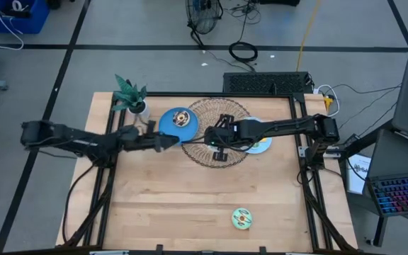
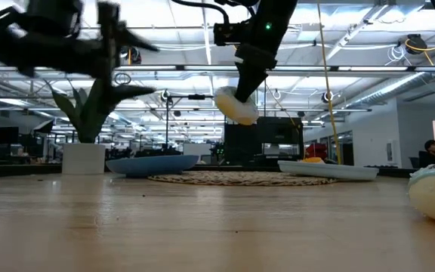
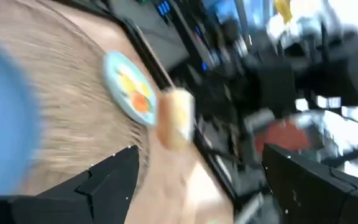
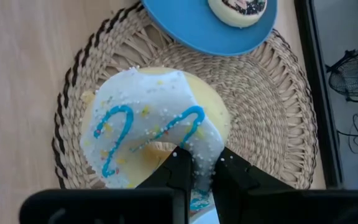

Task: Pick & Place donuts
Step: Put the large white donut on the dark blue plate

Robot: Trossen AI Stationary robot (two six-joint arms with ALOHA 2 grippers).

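The right hand [image 4: 194, 180] hangs above the wicker mat [image 1: 214, 131], its fingers pinched narrow on the rim of a white donut [image 4: 151, 137]. In the low view that donut [image 2: 236, 106] is held well clear of the desk [image 1: 190, 198], with open air beneath it. It has white frosting, tiny pale sprinkles, blue squiggles and a yellow underside, and it droops from the grip.

The left hand [image 1: 163, 142] is spread wide and holds nothing, hovering by the near edge of a blue plate [image 1: 178, 122] at the mat's left. On that plate lies a pale donut [image 1: 180, 117] topped with dark crumbs. A second, paler plate [image 1: 261, 145] sits at the mat's right, partly under the right arm, with small orange and yellow pieces on it.

A green donut [image 1: 241, 218] lies alone near the desk's front edge, with bare wood all round it. A potted plant [image 1: 132, 95] stands at the back left corner. Most of the desk's front half is open.

No writing on these things can be read.
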